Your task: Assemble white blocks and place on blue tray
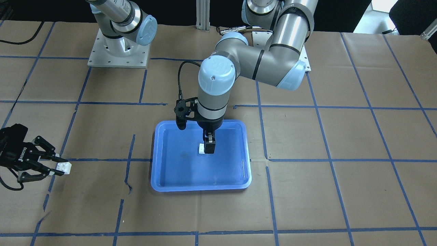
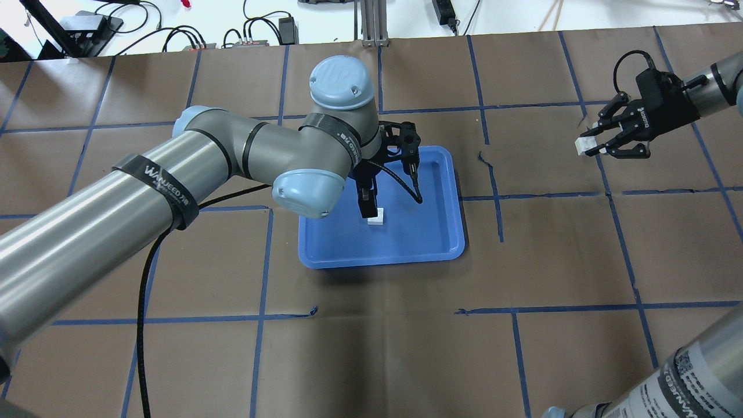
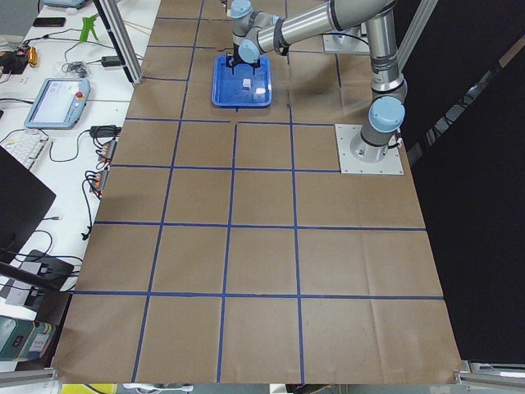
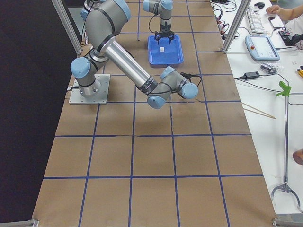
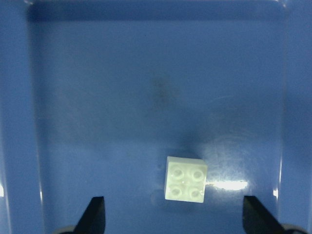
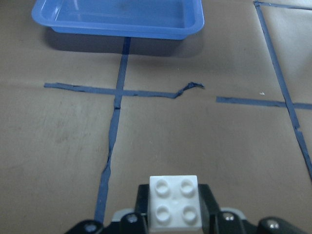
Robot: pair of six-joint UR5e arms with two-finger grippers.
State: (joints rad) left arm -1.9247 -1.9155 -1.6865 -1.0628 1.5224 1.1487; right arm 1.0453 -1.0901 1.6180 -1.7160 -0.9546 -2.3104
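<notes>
**Overhead view, read from left to right.** The left arm [image 2: 174, 174] enters at the left edge. It hangs the left gripper [image 2: 367, 210] straight down above the shallow rectangular blue plastic tray [image 2: 447, 244]. The tray lies flat near the middle of the brown paper-covered table [image 2: 377, 348], which is marked with a grid of blue tape.

The first white block [image 5: 186, 179] — a small square white plastic brick with four round studs — rests studs-up on the tray floor. In the left wrist view the two black fingertips [image 5: 95, 214] stand wide apart, one on either side of the brick. Neither touches it, so the fingers are spread and grip nothing.

Well to the right of the tray, off its rim, the right gripper [image 2: 593, 146] is clamped on the second white block [image 2: 583, 145], an identical brick. Its studs face the right wrist camera. The two bricks are well apart — not joined.
</notes>
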